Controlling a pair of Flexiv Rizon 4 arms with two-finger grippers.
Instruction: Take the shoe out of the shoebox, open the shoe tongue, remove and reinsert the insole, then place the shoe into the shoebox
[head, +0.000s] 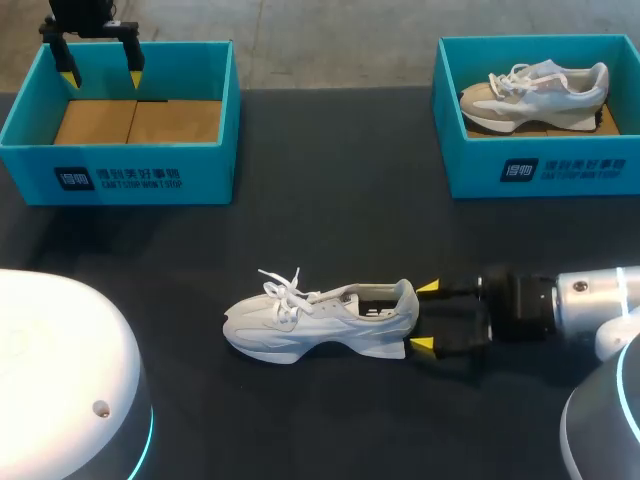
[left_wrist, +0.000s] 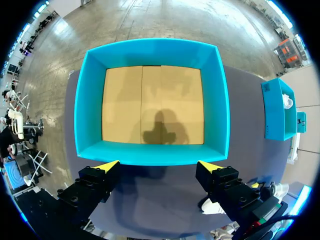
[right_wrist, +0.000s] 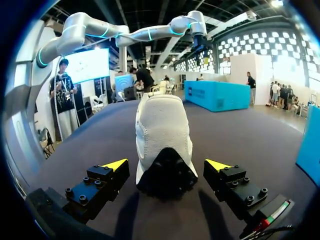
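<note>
**Head view**
- White shoe (head: 320, 322): out of its box, on the dark table (head: 330, 220), toe towards my left side, heel towards my right arm, laces loose.
- Right gripper (head: 425, 316): at the heel, fingers apart, one yellow tip on each side of it.
- Empty shoebox (head: 120, 165): far left, only its cardboard floor showing.
- Left gripper (head: 100, 76): above that box's far edge, fingers spread, holding nothing.
- Second box (head: 540, 170): far right, with a second shoe (head: 535, 95) inside.

**Left wrist view**
- Empty shoebox (left_wrist: 150, 152): directly ahead of the left gripper (left_wrist: 159, 167), whose fingers stand wide with nothing between them.

**Right wrist view**
- White shoe (right_wrist: 162, 130): heel between the fingers of the right gripper (right_wrist: 167, 165), with a gap on both sides, so no grip.

**Progress (judged)**
- Done: the shoe has been taken out.
- Cannot tell: whether the tongue has been opened or the insole handled.
- Left: the return to the shoebox.
</note>
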